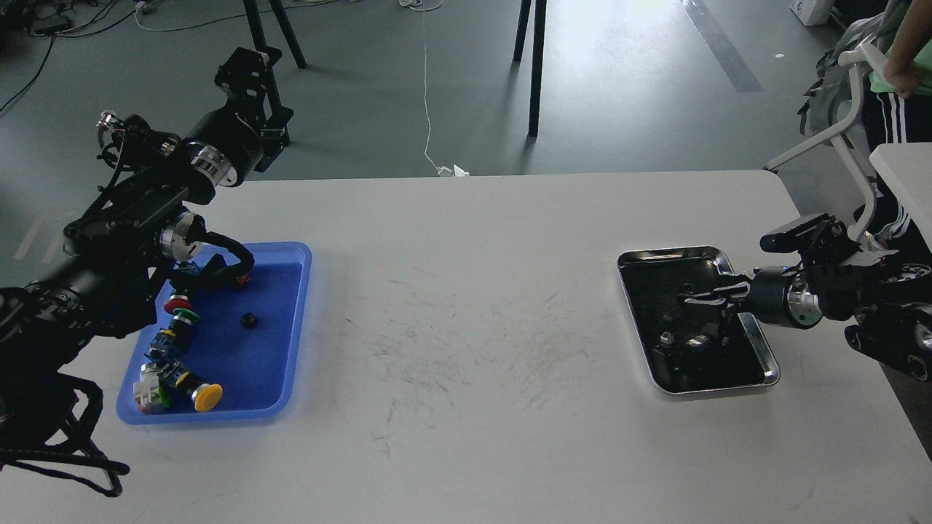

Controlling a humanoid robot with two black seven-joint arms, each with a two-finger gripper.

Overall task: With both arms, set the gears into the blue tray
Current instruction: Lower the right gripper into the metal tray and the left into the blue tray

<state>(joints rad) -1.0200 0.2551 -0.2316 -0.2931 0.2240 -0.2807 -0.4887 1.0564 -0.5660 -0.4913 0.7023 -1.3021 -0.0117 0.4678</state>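
The blue tray [271, 356] lies at the table's left side, and one small black gear [249, 320] rests on its floor near the middle. My left gripper [247, 71] is raised well above and beyond the tray's far end, past the table's back edge; it looks dark and its fingers cannot be told apart. My right gripper [697, 297] reaches in from the right, low over the shiny steel tray [673, 252]. Its tip is by a small dark gear [685, 287] there. The fingers lie close together and I cannot tell whether they hold anything.
Several colourful push-button switches [177, 342] line the blue tray's left side, a yellow one [207, 394] at the front. Small parts [665, 338] lie in the steel tray's near half. A person and a chair [844, 109] are at the far right.
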